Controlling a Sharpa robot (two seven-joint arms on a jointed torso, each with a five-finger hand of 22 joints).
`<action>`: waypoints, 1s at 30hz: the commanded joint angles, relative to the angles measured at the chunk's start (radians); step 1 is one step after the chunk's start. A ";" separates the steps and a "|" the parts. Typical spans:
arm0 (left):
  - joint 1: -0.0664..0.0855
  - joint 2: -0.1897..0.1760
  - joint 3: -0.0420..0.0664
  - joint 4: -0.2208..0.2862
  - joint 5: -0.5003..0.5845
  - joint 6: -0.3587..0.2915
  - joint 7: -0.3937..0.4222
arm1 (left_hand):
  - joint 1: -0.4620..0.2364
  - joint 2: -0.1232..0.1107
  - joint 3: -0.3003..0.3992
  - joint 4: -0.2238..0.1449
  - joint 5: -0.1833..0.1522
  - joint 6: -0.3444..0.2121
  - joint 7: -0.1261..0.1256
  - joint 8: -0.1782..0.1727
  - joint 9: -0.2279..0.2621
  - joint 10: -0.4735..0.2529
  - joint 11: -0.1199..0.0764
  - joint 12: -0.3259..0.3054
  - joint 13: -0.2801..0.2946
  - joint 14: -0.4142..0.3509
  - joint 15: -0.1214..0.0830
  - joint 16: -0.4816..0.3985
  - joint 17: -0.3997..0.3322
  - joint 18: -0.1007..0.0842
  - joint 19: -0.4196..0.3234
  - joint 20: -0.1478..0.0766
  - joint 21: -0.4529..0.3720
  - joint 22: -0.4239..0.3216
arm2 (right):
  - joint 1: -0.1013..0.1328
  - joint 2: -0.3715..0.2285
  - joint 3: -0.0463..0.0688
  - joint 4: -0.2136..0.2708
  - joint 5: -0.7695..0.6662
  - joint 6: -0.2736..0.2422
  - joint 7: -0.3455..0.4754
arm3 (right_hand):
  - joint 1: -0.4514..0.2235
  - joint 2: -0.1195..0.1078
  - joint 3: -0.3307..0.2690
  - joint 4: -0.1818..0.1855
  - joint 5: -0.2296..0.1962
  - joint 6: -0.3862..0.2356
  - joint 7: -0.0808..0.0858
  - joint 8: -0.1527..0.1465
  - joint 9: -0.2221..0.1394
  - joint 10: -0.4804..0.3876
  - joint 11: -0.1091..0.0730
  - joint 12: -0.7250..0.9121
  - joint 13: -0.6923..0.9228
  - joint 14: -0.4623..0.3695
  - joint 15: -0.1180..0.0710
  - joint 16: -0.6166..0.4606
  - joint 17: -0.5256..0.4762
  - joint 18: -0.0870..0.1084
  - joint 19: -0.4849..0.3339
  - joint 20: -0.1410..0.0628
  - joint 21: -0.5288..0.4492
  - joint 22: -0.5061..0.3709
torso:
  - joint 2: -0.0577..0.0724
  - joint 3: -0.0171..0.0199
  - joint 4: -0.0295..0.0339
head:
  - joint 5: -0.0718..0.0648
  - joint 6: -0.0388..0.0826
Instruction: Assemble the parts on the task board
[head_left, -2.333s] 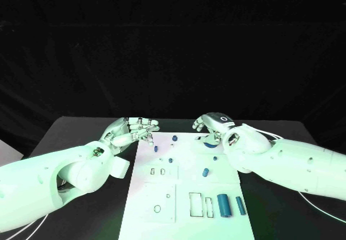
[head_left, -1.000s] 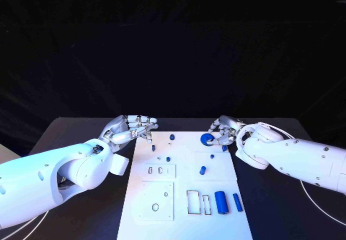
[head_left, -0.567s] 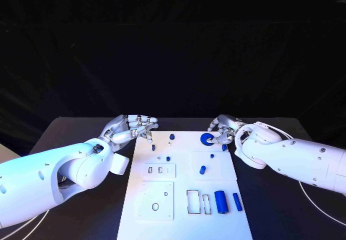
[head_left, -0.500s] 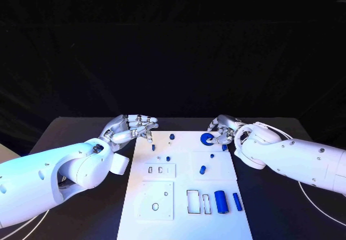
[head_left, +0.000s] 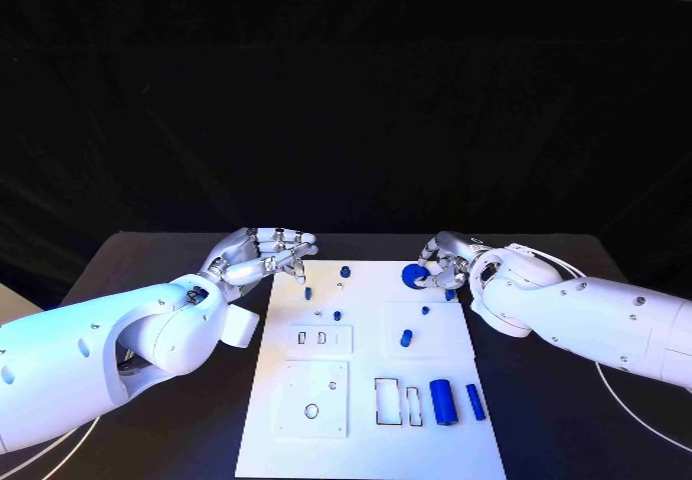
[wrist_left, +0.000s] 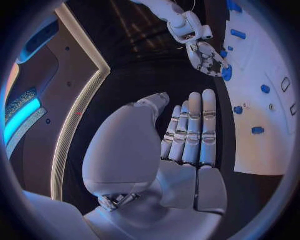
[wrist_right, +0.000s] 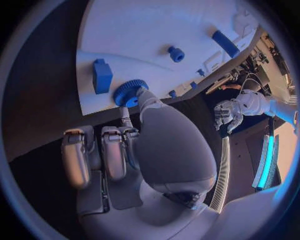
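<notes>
Right hand (head_left: 450, 262) sits at the board's (head_left: 368, 420) far right corner, about 1 o'clock from board centre. Fingers curl in; the thumb tip touches a blue toothed gear (head_left: 415, 276). In the right wrist view the thumb (wrist_right: 145, 100) presses the gear's (wrist_right: 128, 92) rim and the index finger reaches it opposite, while the other fingers (wrist_right: 103, 150) fold together beside the palm, off the gear. Whether the gear is truly pinched or only touched, I cannot tell. The gear lies at the board's edge, just beside a blue block (wrist_right: 102, 75).

Left hand (head_left: 267, 256) hovers at the board's far left corner, about 11 o'clock. It holds nothing. In the left wrist view its fingers (wrist_left: 194, 127) lie straight and side by side, the thumb (wrist_left: 153, 102) set a little apart.

Count on the board, head view: one gear; two long blue cylinders (head_left: 443, 402) lying side by side at 5 o'clock, the left one thicker; one short blue peg (head_left: 407, 337) near centre; several smaller blue bits toward 11 o'clock (head_left: 307, 293), too small to count surely. Two tall rectangular slots (head_left: 388, 400) lie just left of the cylinders.
</notes>
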 joint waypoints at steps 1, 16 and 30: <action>0.001 0.001 0.001 0.002 0.001 0.019 0.007 | 0.001 0.005 0.005 0.001 -0.004 -0.001 0.001 -0.002 0.002 -0.001 -0.003 0.004 0.001 -0.009 0.001 0.004 0.002 0.014 -0.005 0.000 0.005 0.001 | -0.004 0.005 -0.002 -0.003 -0.012 0.036 -0.009 | 0.000 0.009 0.006 0.000 -0.001 0.006 -0.001 0.007 0.000 0.102 -0.001 0.004 0.263 0.099 0.003 0.004 0.237 -0.010 0.103 0.006 0.005 0.260 | 0.000 0.0008 -0.0008 | 0.002 0.000; 0.001 0.001 0.001 0.001 0.001 0.021 0.005 | 0.001 0.005 0.005 0.001 -0.004 -0.001 0.001 -0.002 0.002 -0.001 -0.003 0.004 0.001 -0.009 0.001 0.004 0.002 0.014 -0.005 0.000 0.005 0.001 | -0.005 0.010 -0.003 0.008 -0.006 0.001 0.003 | -0.008 0.030 0.043 0.000 0.034 0.043 -0.008 0.013 -0.007 0.102 -0.007 0.004 0.263 0.099 -0.008 0.004 0.238 -0.011 0.105 -0.002 0.008 0.263 | 0.000 0.0009 0.0004 | 0.003 -0.002; 0.001 0.001 0.001 -0.002 0.001 0.022 0.003 | 0.001 0.005 0.005 0.001 -0.004 -0.001 0.001 -0.002 0.002 -0.001 -0.003 0.004 0.001 -0.009 0.001 0.004 0.002 0.014 -0.005 0.000 0.005 0.001 | -0.004 -0.007 -0.003 0.085 -0.111 -0.133 0.014 | -0.002 0.037 0.195 -0.022 0.061 0.095 -0.024 0.005 -0.026 0.102 -0.023 0.004 0.263 0.100 -0.022 0.005 0.242 -0.011 0.105 -0.016 0.008 0.263 | 0.000 0.0017 -0.0010 | 0.007 0.002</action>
